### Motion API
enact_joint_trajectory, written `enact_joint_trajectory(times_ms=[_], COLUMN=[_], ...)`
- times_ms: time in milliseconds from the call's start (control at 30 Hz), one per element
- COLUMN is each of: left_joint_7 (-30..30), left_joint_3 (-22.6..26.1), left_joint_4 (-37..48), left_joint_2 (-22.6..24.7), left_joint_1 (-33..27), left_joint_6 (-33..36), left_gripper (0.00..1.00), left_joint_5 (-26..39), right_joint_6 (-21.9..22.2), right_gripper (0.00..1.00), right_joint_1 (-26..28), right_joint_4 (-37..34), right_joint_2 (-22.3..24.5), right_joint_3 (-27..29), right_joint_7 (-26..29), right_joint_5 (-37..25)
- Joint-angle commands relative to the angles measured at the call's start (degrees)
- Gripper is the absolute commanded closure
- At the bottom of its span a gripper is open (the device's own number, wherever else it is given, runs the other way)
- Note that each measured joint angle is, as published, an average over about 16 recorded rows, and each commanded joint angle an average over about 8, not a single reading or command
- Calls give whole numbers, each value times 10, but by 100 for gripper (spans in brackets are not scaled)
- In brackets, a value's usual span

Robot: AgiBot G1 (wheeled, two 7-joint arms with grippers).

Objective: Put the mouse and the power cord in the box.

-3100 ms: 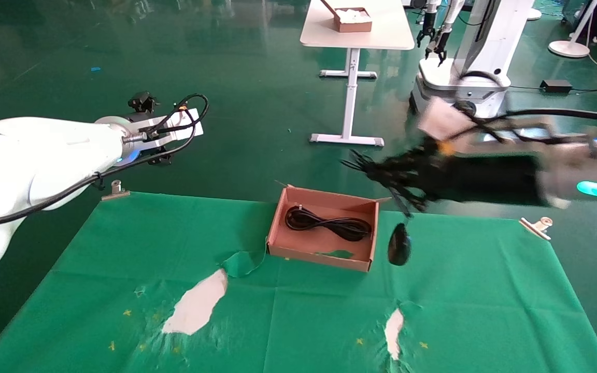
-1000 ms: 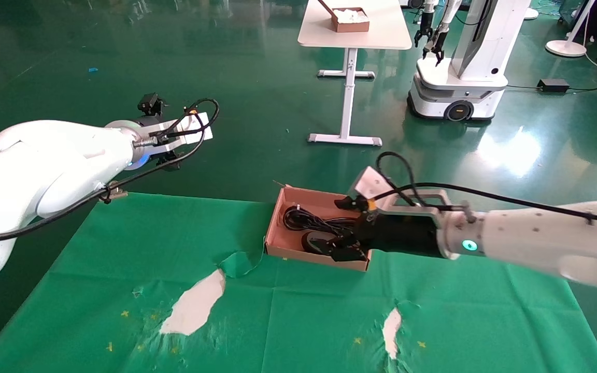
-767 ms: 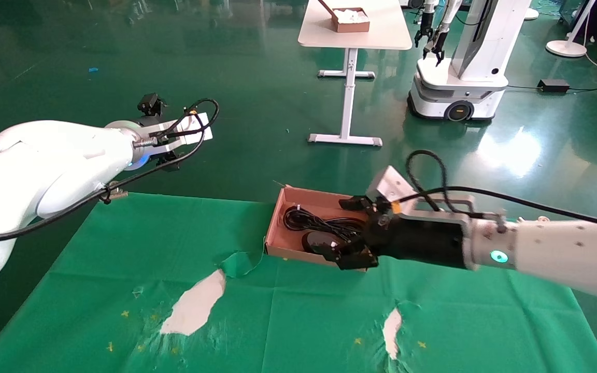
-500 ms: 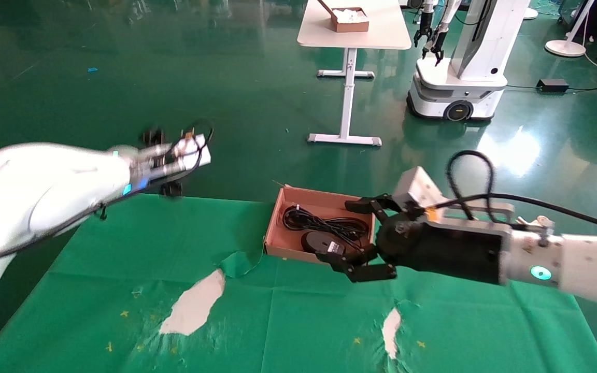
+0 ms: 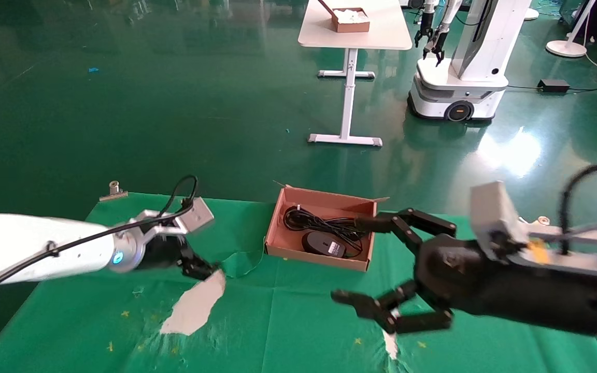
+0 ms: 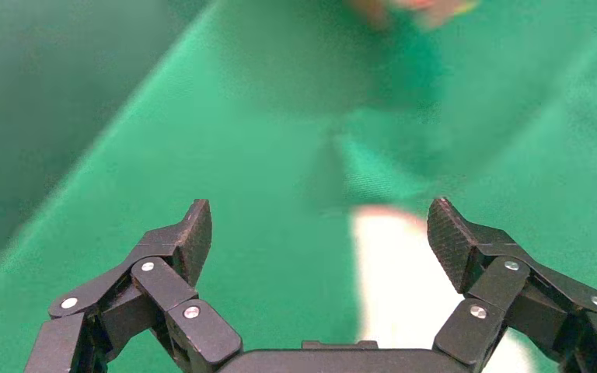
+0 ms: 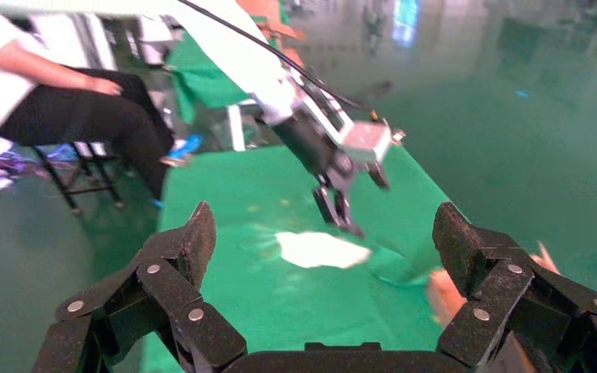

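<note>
The reddish-brown box (image 5: 273, 229) stands at the far middle of the green cloth. Inside it lies the looped black power cord (image 5: 329, 224), and the black mouse (image 5: 323, 243) rests in front of the cord with its white label showing. My right gripper (image 5: 347, 259) hangs open to the right of the box and nearer to me, holding nothing; the right wrist view shows its jaws spread wide (image 7: 324, 217). My left gripper (image 5: 202, 268) is low over the cloth left of the box, open and empty (image 6: 319, 214), just above a white torn patch (image 6: 404, 280).
Two tears in the cloth show white patches (image 5: 195, 305) (image 5: 393, 326). Metal clips (image 5: 114, 190) (image 5: 542, 221) hold the cloth's far corners. Beyond stand a white table with a small brown box (image 5: 353, 20) and another robot (image 5: 459, 77). A seated person (image 7: 62, 101) shows in the right wrist view.
My right gripper let the mouse go inside the box, opened and drew back towards me and to the right. My left arm came down from above the floor to the cloth by the tear.
</note>
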Motion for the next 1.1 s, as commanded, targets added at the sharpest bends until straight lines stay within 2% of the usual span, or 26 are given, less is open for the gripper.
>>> enact_joint_trajectory(times_ms=[33,400,1100], left_joint_7=[13,84,219], left_joint_3=[-22,-146,-383], left_joint_4=[-16,-107,-280], left_joint_2=[-13,-88,-229], left_joint_1=[15,99,258], left_joint_6=[20,133,349], left_gripper=[0,0,0], left_joint_5=[-31,-204,-533], right_joint_6=[-12,-65,-66], right_gripper=[0,0,0], right_joint_1=[-12,-64,-65], right_joint_4=[17,96,98], right_joint_2=[14,79,81], right_joint_3=[7,39,39], right_joint_7=[2,12,11], right_joint_5=[20,111,114])
